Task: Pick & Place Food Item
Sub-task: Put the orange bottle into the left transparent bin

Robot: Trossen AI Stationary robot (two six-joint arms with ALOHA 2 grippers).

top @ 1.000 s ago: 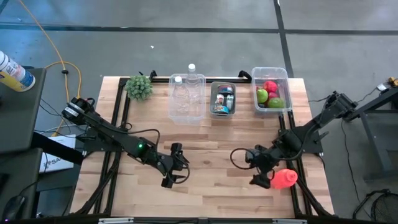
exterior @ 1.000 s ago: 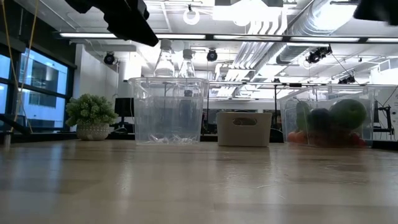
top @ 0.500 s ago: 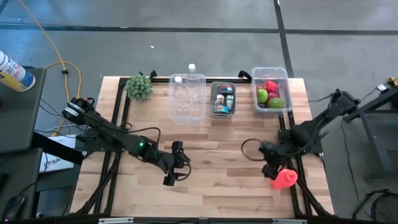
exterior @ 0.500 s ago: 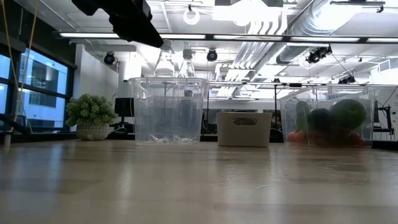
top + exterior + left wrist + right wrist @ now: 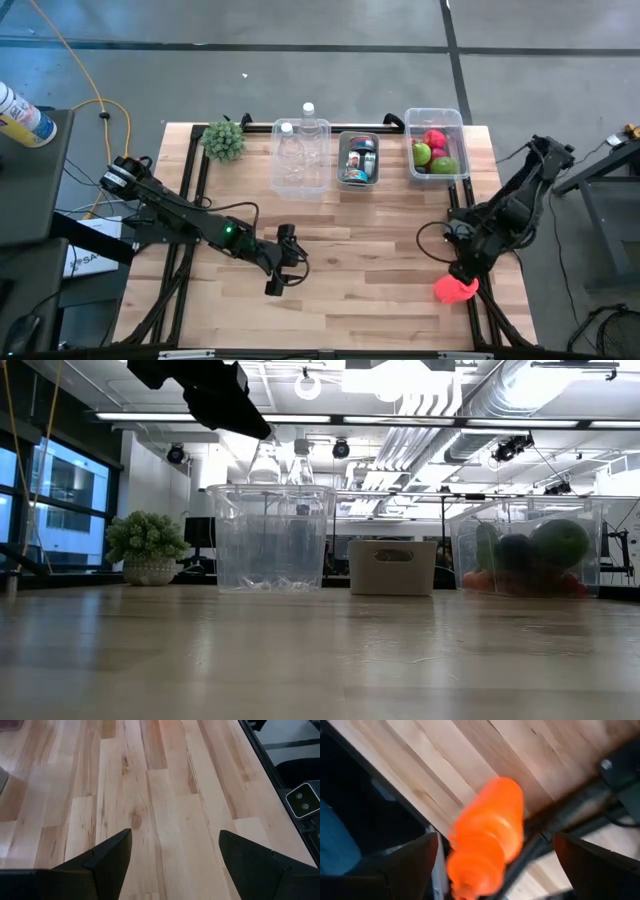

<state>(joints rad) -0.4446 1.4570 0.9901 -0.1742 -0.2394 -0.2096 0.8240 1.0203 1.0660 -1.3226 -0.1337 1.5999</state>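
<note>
One food item, an orange bottle-like piece (image 5: pixel 456 289), lies at the table's near right edge, wholly on the table; right gripper (image 5: pixel 461 270) hovers over it, jaws spread and empty, left gripper (image 5: pixel 281 275) likewise unclenched mid-table; approach step, next needs descent and closure.

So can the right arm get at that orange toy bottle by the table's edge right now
Probably yes. The right gripper hangs open just above the orange toy bottle, and nothing lies between them. The toy sits at the table's edge beside the frame, so the grasp may be awkward.
</note>
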